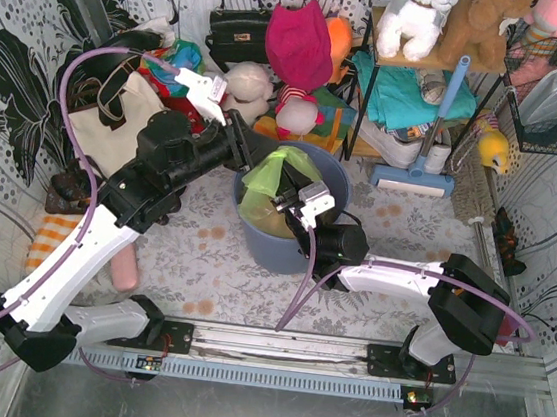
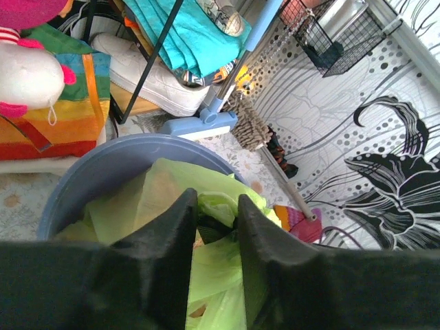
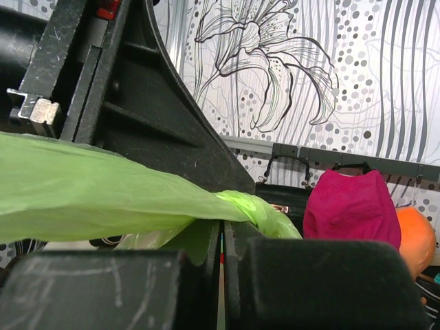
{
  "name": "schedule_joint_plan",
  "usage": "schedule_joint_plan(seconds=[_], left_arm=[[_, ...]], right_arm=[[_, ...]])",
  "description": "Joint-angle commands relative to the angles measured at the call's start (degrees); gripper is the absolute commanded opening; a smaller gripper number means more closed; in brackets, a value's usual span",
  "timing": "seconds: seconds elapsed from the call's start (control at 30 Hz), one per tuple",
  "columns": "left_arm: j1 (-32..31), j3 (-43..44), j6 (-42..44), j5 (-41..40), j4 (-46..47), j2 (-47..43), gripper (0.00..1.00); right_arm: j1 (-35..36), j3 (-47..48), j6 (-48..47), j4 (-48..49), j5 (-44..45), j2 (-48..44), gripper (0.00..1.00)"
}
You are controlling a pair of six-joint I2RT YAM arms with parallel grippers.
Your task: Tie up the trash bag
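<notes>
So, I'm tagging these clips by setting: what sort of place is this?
Probably a staged robot test booth dressed as a cluttered household corner: floral wall panels close it in, a metal rail runs along the near edge, and plush toys crowd the back, behind the trash bag.

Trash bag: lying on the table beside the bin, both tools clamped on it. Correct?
No. The trash bag sits inside the bin, not beside it; the top view shows this. Only the right tool is clamped on it; the left tool is still closing around it.
</notes>
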Motion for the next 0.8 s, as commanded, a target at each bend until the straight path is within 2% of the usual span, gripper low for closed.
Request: schedule_joint_plan(seconds=[0.0,0.17,0.2,0.37,0.53,0.77], left_arm=[[-0.06,1.56,-0.57,1.83,1.80,0.55,0.32],[-0.06,2.29,-0.77,3.00,2.06,0.93,0.03],[-0.08,2.42,-0.72,3.05,2.16,0.98,0.00],[-0.08,2.42,-0.08,2.15,4.34,0.30,0.00],[-0.06,4.17,1.51,1.48,5.26,0.59,0.00],[-0.07,4.11,2.62,2.69,8.05,0.33,0.00]], right_arm=[[0.04,0.73,-0.90,7.13,-1.14,-1.08,0.00],[0.02,0.46,-1.06,7.16,-1.05,-1.27,0.00],[0.05,0.39,-0.94,7.11,-1.00,-1.27,0.00],[0.00,0.06,-0.77,7.16,-0.68,-1.61,0.00],[0.30,-1.31,0.11,6.91,0.51,-2.96,0.10],[1.35,-6.37,3.85,2.94,1.59,-8.30,0.19]])
